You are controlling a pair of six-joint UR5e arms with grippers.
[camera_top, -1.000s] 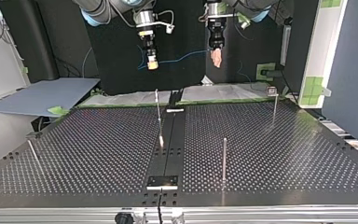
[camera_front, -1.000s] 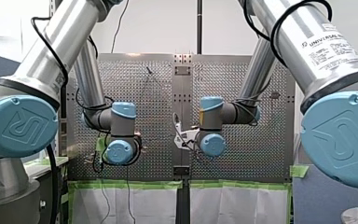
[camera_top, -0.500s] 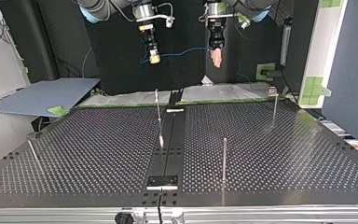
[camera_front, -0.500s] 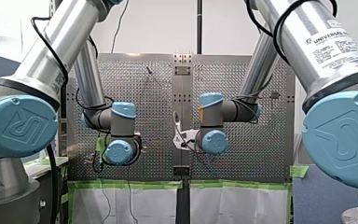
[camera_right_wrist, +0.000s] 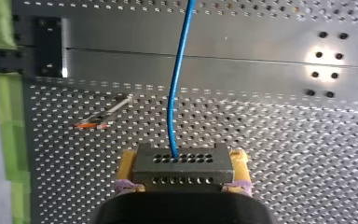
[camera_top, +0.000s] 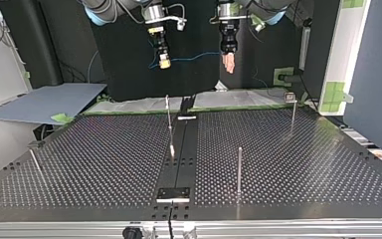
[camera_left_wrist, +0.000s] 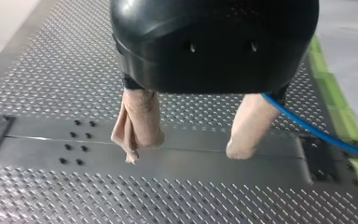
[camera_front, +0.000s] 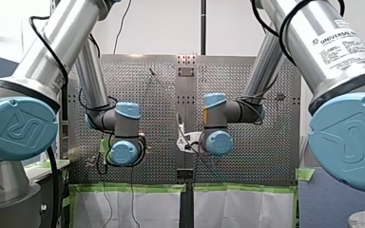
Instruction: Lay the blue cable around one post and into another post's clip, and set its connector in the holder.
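So far we have nothing routed: high above the table (camera_top: 303,164), our right gripper (camera_top: 164,61) clamps the connector (camera_right_wrist: 182,171), the cable (camera_left_wrist: 317,133) runs to our left gripper (camera_left_wrist: 189,147), whose pads (camera_left_wrist: 137,126) stand apart beside it, and the posts (camera_top: 238,169) stand bare.

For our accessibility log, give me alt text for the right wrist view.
The right gripper, with yellow pads, holds a grey connector dotted with holes. Its blue cable runs straight ahead over the perforated table.
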